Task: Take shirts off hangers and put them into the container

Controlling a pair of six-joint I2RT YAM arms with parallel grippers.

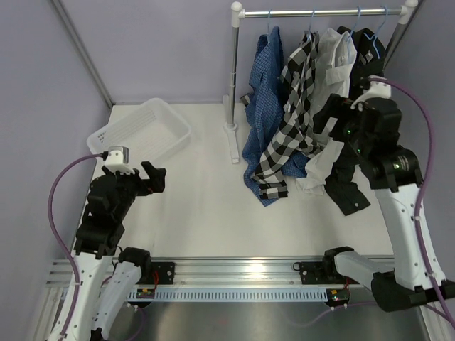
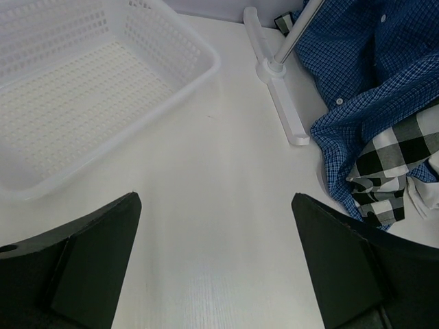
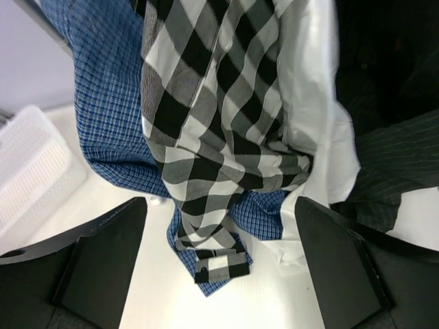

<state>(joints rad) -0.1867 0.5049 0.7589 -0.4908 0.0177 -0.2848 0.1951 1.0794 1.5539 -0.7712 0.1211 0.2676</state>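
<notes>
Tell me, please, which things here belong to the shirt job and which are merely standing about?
Job: blue small-check shirt, black-and-white check shirt, white shirt, black shirt, light-blue hangers, white basket, clothes rack.
Not the job: purple cables.

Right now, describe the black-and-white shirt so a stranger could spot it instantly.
Find the clothes rack at the back right. Of four hanging shirts, the black-and-white shirt is second from left, between the blue shirt and the white shirt. Only it has big bold checks.
</notes>
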